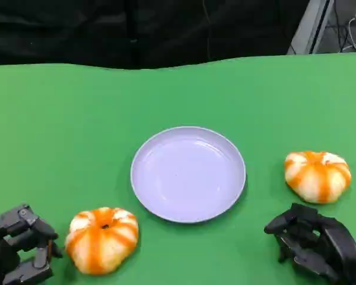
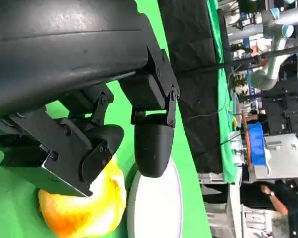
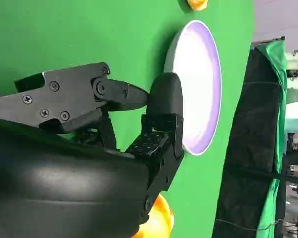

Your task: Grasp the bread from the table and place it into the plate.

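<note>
A pale lilac plate sits on the green bench and serves as the landmark here. One pumpkin-shaped bread, orange with white stripes, lies on the bench just beside the plate's near-left edge, apart from its rim. A second bread of the same kind lies on the bench to the right of the plate, well clear of it. The left robot hand rests near-left of the plate, just beside the first bread, fingers nearly closed and grasping nothing. The right robot hand sits near-right of the plate, nearer than the second bread, fingers loosely bent and released, holding nothing.
</note>
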{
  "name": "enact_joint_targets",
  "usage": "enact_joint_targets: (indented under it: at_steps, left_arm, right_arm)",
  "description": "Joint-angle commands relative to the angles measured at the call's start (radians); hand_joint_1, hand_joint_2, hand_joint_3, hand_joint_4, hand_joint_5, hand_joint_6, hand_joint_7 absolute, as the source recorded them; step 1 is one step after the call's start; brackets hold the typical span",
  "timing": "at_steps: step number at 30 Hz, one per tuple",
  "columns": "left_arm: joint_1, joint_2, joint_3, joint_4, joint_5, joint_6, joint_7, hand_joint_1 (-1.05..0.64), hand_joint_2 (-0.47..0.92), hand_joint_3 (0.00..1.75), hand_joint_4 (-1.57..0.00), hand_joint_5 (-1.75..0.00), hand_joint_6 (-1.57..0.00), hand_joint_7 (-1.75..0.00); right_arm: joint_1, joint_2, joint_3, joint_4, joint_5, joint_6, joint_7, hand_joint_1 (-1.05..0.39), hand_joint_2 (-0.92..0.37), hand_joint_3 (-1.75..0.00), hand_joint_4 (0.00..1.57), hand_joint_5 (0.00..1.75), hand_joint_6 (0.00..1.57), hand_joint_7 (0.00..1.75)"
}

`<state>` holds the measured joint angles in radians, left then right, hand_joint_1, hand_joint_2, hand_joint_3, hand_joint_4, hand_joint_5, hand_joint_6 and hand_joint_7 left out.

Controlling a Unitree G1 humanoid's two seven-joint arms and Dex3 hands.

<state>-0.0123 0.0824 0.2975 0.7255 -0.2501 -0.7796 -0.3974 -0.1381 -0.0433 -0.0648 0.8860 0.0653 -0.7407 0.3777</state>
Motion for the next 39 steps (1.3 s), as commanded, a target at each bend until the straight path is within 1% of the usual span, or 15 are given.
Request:
enact_joint_targets:
  at_steps: [1, 10, 28, 30, 31, 32, 33, 34, 35, 36, 37, 39]
  left_arm:
    - [-0.004, 0.027, 0.001, 0.004, -0.001, -0.008, 0.002, 0.09, 0.52, 1.24, -1.00, -1.56, -0.97, -1.34]
    - [0.005, 0.022, -0.001, -0.018, -0.004, 0.015, 0.009, 0.08, 0.52, 1.22, -1.02, -1.54, -0.98, -1.34]
    - [0.004, 0.021, -0.005, -0.017, -0.003, 0.010, 0.008, 0.08, 0.53, 1.21, -1.02, -1.53, -0.98, -1.34]
    - [0.002, 0.019, -0.007, -0.010, -0.001, -0.001, 0.005, 0.11, 0.50, 1.26, -1.01, -1.51, -0.98, -1.30]
    - [0.004, -0.001, 0.004, -0.027, -0.062, 0.035, -0.027, 0.11, 0.49, 1.27, -1.01, -1.51, -0.98, -1.29]
    - [0.007, -0.015, 0.012, -0.041, -0.109, 0.064, -0.052, 0.03, 0.51, 1.11, -0.82, -1.11, -0.79, -0.95]
    - [0.009, -0.024, 0.017, -0.051, -0.143, 0.084, -0.070, -0.01, 0.58, 0.91, -0.86, -0.56, -0.82, -0.47]
    - [0.010, -0.030, 0.023, -0.055, -0.177, 0.102, -0.098, -0.03, 0.61, 0.83, -0.90, -0.32, -0.85, -0.26]
    - [0.010, -0.031, 0.026, -0.054, -0.192, 0.109, -0.116, -0.07, 0.66, 0.70, -0.87, -0.17, -0.82, -0.14]
    - [0.011, -0.031, 0.029, -0.053, -0.203, 0.114, -0.129, -0.14, 0.77, 0.48, -0.84, -0.07, -0.78, -0.06]
    - [0.011, -0.031, 0.031, -0.053, -0.209, 0.117, -0.138, -0.18, 0.84, 0.32, -0.82, -0.04, -0.76, -0.03]
    - [0.010, -0.031, 0.037, -0.051, -0.212, 0.120, -0.142, -0.25, 0.90, 0.19, -0.79, -0.01, -0.74, -0.01]
  right_arm:
    - [0.004, -0.012, -0.004, 0.012, 0.009, 0.012, 0.000, -0.29, -0.92, -0.44, 0.66, 1.75, 0.75, 1.07]
    - [0.011, -0.014, -0.002, -0.003, 0.003, 0.016, -0.008, -0.29, -0.92, -0.43, 0.65, 1.74, 0.76, 1.06]
    - [0.011, -0.015, -0.004, -0.005, 0.008, 0.018, -0.002, -0.29, -0.92, -0.43, 0.65, 1.74, 0.76, 1.07]
    - [0.011, -0.016, -0.008, -0.004, 0.015, 0.019, 0.005, -0.30, -0.92, -0.43, 0.66, 1.74, 0.76, 1.06]
    - [0.009, -0.017, -0.010, 0.000, 0.018, 0.020, 0.008, -0.30, -0.92, -0.44, 0.66, 1.74, 0.76, 1.06]
    - [0.007, -0.018, -0.011, 0.003, 0.019, 0.021, 0.010, -0.29, -0.92, -0.44, 0.66, 1.74, 0.76, 1.06]
    - [0.006, -0.018, -0.012, 0.006, 0.020, 0.021, 0.011, -0.28, -0.92, -0.44, 0.66, 1.74, 0.76, 1.07]
    - [0.006, -0.019, -0.012, 0.007, 0.018, 0.020, 0.010, -0.28, -0.92, -0.44, 0.66, 1.74, 0.76, 1.07]
    - [0.006, -0.019, -0.011, 0.007, 0.017, 0.018, 0.010, -0.28, -0.92, -0.44, 0.66, 1.74, 0.76, 1.07]
    - [0.006, -0.019, -0.012, 0.008, 0.018, 0.017, 0.011, -0.28, -0.92, -0.44, 0.66, 1.74, 0.76, 1.07]
    - [0.006, -0.019, -0.012, 0.008, 0.019, 0.017, 0.012, -0.28, -0.92, -0.44, 0.66, 1.74, 0.76, 1.07]
    - [0.005, -0.019, -0.012, 0.008, 0.020, 0.017, 0.014, -0.28, -0.92, -0.44, 0.66, 1.75, 0.76, 1.07]
